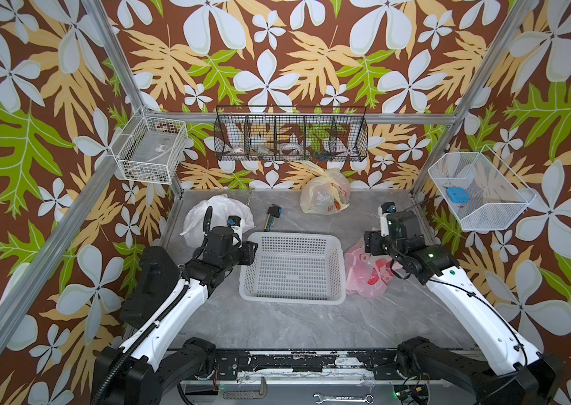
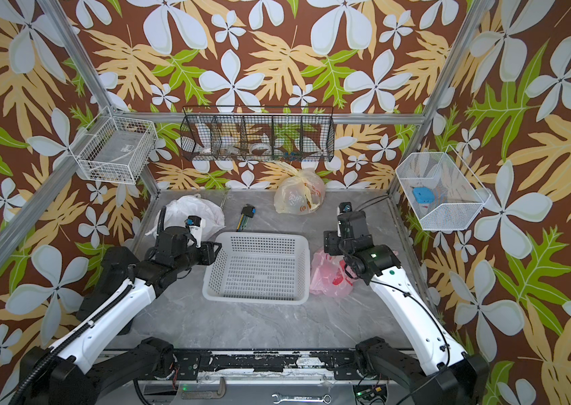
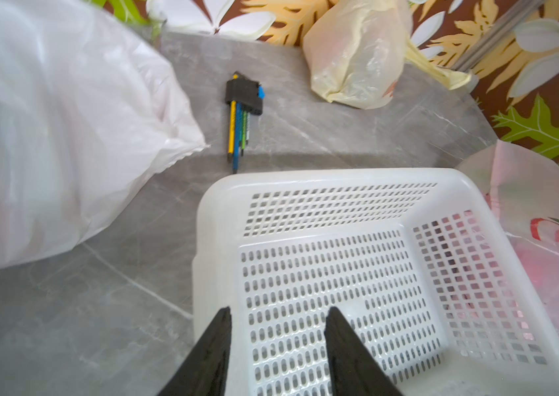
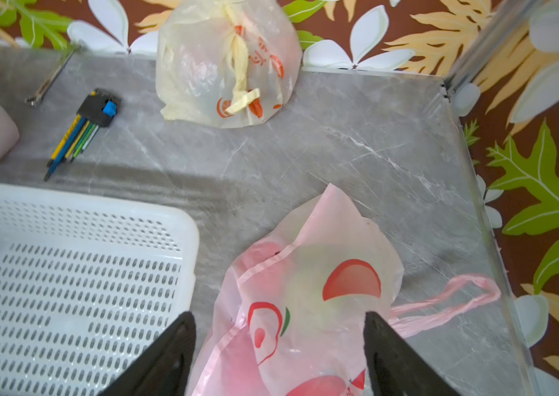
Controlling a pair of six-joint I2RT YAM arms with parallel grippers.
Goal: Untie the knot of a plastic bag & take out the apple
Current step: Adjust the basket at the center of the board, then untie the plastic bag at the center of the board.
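A pink plastic bag (image 1: 364, 277) (image 4: 305, 291) with red fruit prints lies on the table, just right of the white basket (image 1: 291, 235). A twisted pink handle loop (image 4: 449, 301) trails on the table beside it. My right gripper (image 4: 279, 313) hovers over this bag, open, with its fingers spread to either side of it. A yellow bag (image 1: 326, 194) (image 4: 202, 68) stands at the back wall with its handles tied in a knot (image 4: 240, 99). My left gripper (image 3: 279, 310) (image 1: 249, 253) is open and empty above the basket's left rim (image 3: 216, 212). The apple is hidden.
A white plastic bag (image 1: 221, 210) (image 3: 48, 137) sits at the back left, behind my left arm. A hex key set (image 1: 271, 214) (image 3: 242, 113) lies between it and the yellow bag. Wire baskets hang on the back wall (image 1: 291, 133), left wall (image 1: 149, 154) and right wall (image 1: 480, 189).
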